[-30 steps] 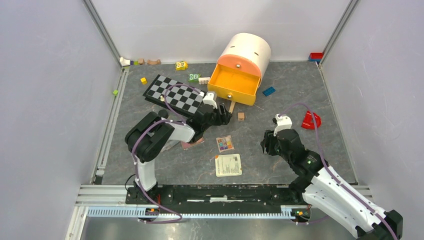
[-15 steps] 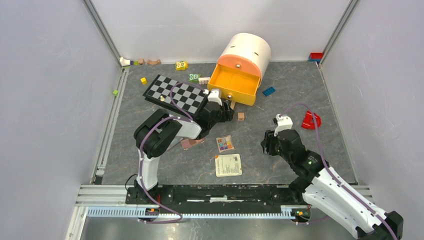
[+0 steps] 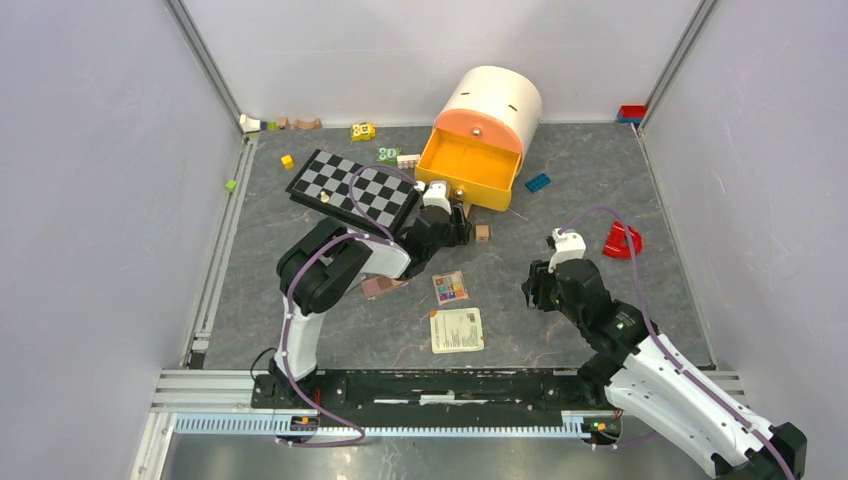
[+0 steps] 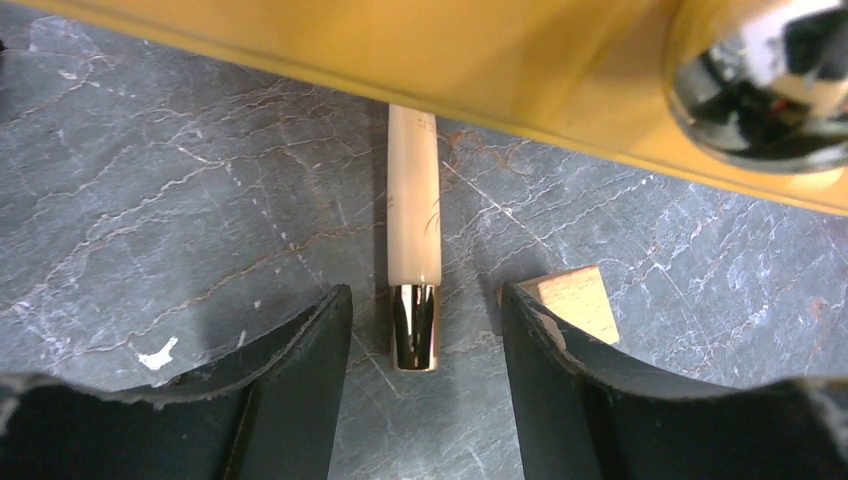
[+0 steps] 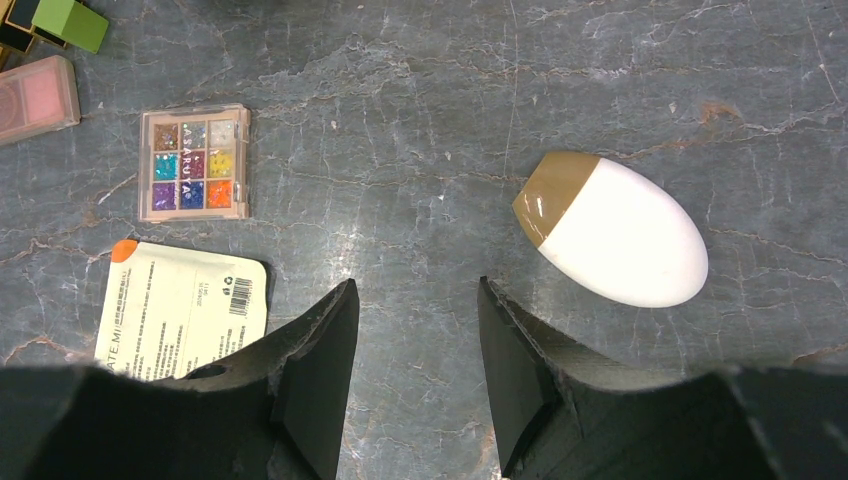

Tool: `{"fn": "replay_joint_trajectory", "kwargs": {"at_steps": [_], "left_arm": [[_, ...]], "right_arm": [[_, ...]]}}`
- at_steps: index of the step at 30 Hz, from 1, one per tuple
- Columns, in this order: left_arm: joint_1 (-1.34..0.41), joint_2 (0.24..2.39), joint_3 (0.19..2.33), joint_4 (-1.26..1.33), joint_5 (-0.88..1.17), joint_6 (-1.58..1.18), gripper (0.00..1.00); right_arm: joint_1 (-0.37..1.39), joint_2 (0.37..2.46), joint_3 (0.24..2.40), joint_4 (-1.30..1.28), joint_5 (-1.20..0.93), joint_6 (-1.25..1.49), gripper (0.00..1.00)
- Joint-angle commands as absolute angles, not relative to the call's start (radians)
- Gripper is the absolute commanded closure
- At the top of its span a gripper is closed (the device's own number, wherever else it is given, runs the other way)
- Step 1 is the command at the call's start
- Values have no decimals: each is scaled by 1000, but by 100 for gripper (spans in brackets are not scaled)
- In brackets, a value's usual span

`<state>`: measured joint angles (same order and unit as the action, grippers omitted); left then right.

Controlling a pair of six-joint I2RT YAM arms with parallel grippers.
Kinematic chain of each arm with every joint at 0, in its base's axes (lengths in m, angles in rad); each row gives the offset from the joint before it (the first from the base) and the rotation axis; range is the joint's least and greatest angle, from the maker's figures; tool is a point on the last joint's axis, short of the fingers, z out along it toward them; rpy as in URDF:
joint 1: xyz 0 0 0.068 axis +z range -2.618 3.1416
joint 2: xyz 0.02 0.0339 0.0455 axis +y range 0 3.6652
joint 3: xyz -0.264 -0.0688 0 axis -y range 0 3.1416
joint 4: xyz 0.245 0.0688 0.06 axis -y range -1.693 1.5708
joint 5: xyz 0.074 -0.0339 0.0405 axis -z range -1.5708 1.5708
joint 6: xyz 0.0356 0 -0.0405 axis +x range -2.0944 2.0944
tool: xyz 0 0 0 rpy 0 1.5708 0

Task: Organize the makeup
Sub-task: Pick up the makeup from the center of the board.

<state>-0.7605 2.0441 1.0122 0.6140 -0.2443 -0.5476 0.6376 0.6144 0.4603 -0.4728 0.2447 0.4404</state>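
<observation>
- At the foot of the yellow drawer [image 4: 500, 60], the cream-handled brush [image 4: 414, 210] lies flat on the counter [image 5: 450, 100]. Its gold ferrule points toward the camera, and its far end is hidden under the drawer front.
- Left pincer [image 4: 425, 300]: jaws apart, one finger on each side of the ferrule and neither touching it. This straddling pose suits a pinch across the narrow handle. Nothing is held.
- A wooden cube [image 4: 575, 298] sits just beside the right-hand finger. It is not makeup, and it may be nudged as the jaws close.
- The drawer stands pulled out of the white round cabinet [image 3: 495, 100], probably as the place to put the items.
- Right pincer [image 5: 418, 300]: jaws apart over bare counter, empty, apparently waiting between targets.
- The white egg-shaped sponge [image 5: 620, 232] lies on its side near the right pincer, off to one side.
- On the other side lie the multicolour palette [image 5: 194, 163], a printed packet [image 5: 180, 320] and, further off, the pink palette [image 5: 35, 95].
- All the makeup seen lies loose on the counter, so sorting looks far from finished.
</observation>
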Motion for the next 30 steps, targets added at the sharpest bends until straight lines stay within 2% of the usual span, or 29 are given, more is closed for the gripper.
{"fn": "replay_joint_trajectory", "kwargs": {"at_steps": [1, 18, 25, 30], "left_arm": [[-773, 2085, 1045, 600, -284, -498, 37], [-807, 2087, 1109, 370, -419, -486, 46], [-813, 2094, 1117, 348, -425, -481, 56], [-813, 2092, 1104, 374, -382, -458, 68]], "right_arm": [[641, 605, 463, -469, 261, 438, 46], [641, 609, 464, -463, 253, 438, 46], [641, 609, 462, -463, 254, 437, 46], [640, 610, 459, -459, 254, 440, 46]]}}
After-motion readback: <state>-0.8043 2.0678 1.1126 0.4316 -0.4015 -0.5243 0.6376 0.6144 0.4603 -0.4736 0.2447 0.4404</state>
